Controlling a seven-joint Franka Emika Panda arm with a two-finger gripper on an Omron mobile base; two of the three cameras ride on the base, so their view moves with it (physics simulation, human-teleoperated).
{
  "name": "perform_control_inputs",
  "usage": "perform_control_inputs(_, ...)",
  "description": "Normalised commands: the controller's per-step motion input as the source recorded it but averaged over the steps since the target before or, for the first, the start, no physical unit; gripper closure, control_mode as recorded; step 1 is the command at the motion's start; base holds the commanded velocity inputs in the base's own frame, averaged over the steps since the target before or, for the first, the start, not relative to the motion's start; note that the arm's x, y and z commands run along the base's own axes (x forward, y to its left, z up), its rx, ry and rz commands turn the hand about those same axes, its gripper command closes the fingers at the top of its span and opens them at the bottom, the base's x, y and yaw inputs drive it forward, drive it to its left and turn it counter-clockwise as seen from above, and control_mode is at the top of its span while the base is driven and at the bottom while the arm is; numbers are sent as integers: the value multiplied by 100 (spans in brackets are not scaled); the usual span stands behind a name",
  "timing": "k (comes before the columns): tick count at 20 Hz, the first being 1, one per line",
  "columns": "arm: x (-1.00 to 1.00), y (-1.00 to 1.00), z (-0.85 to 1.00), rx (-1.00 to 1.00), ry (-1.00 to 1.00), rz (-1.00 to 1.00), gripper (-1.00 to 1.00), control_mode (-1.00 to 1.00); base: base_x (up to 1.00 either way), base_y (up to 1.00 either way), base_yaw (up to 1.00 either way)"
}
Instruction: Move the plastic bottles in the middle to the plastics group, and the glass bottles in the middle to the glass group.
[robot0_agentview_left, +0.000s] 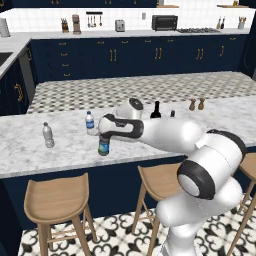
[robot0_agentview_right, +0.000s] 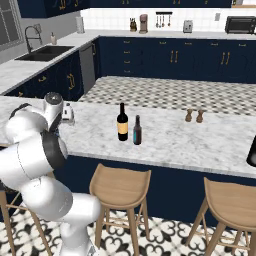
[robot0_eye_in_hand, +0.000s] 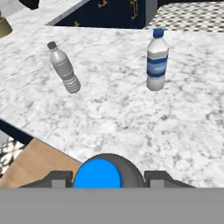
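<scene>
White marble table (robot0_agentview_left: 30, 145). On it, tall black glass wine bottle (robot0_agentview_right: 122, 122) and slim brown bottle (robot0_agentview_right: 137, 130) in the middle, not yet sorted. Short dark plastic bottle with blue cap (robot0_agentview_left: 104, 145) clasped in the hand (robot0_agentview_left: 106, 136), near two clear water bottles (robot0_eye_in_hand: 157, 60); apparently partway done.

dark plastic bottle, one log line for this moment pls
hand: shut on dark plastic bottle | bottle: near counter's front edge | plastics group: ahead | glass bottles: still mid-counter

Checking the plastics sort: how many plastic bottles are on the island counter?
3: greyish bottle far left, blue-label bottle beside it, dark bottle in the gripper near the front edge.
</scene>
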Motion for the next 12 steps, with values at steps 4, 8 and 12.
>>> perform_control_inputs(4, 48, 56, 0, -1, 0, 0, 100, -100, 0, 0, 0)
perform_control_inputs(8, 49, 20, 0, -2, -1, 0, 100, -100, 0, 0, 0)
perform_control_inputs(12, 37, 1, 0, -8, -1, 0, 100, -100, 0, 0, 0)
